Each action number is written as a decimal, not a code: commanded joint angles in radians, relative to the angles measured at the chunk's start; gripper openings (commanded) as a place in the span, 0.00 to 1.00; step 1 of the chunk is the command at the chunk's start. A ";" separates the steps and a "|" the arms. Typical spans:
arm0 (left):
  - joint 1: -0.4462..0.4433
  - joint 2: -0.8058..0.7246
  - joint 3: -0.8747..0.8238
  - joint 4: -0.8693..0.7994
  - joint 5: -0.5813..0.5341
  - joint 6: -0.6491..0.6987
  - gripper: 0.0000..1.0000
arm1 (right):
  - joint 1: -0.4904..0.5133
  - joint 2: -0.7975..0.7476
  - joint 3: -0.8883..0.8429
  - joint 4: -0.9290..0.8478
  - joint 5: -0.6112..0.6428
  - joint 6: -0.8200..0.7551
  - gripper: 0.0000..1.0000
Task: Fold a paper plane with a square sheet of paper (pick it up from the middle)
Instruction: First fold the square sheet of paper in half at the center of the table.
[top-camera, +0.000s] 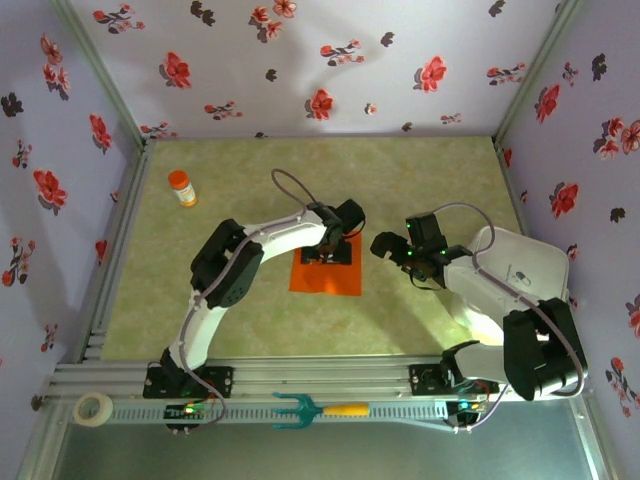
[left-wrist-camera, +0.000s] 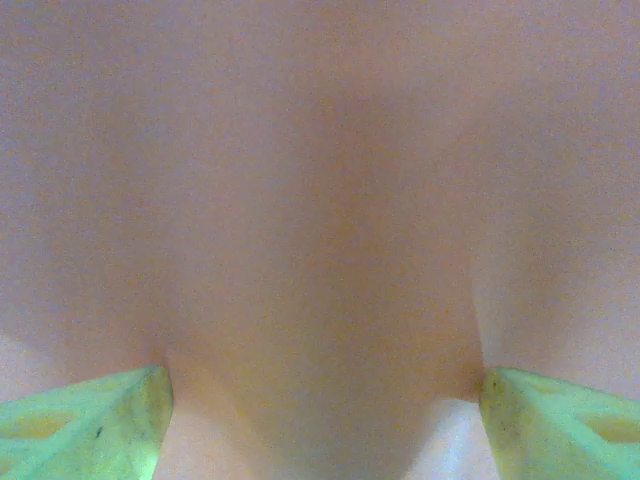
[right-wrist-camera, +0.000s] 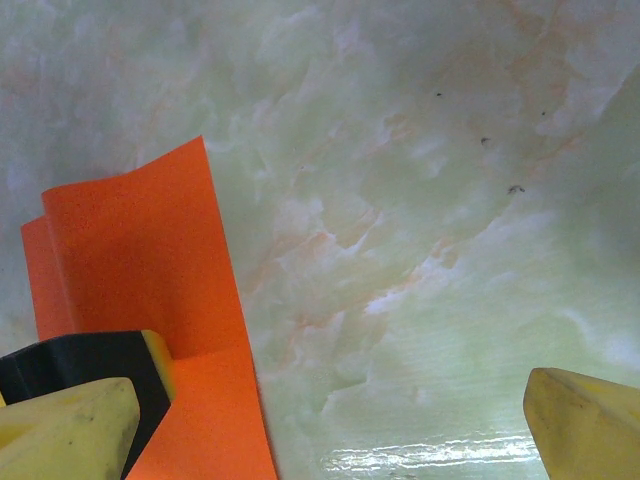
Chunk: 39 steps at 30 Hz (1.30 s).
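Two robot arms meet at a square sheet of paper (top-camera: 325, 277) lying flat mid-table (top-camera: 250, 320).

The left wrist view is a pinkish-orange blur, too close to read. Its pale green fingertips (left-wrist-camera: 90, 425) sit wide apart, and any grip on the paper cannot be told. From above, the left gripper (top-camera: 330, 252) covers the sheet's far half. The right gripper (right-wrist-camera: 320, 430) gapes empty just beside the sheet, whose edge curls upward in that wrist view.
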 joint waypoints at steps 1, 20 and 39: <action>-0.004 -0.003 -0.034 0.017 -0.013 0.001 0.76 | -0.008 -0.006 -0.010 -0.017 0.015 0.005 0.99; -0.001 -0.214 -0.216 0.269 0.001 0.059 0.41 | -0.008 -0.142 -0.043 -0.001 0.125 0.068 0.99; 0.114 -0.496 -0.645 0.996 0.433 -0.132 0.39 | -0.013 -0.305 -0.175 0.219 0.083 0.112 0.99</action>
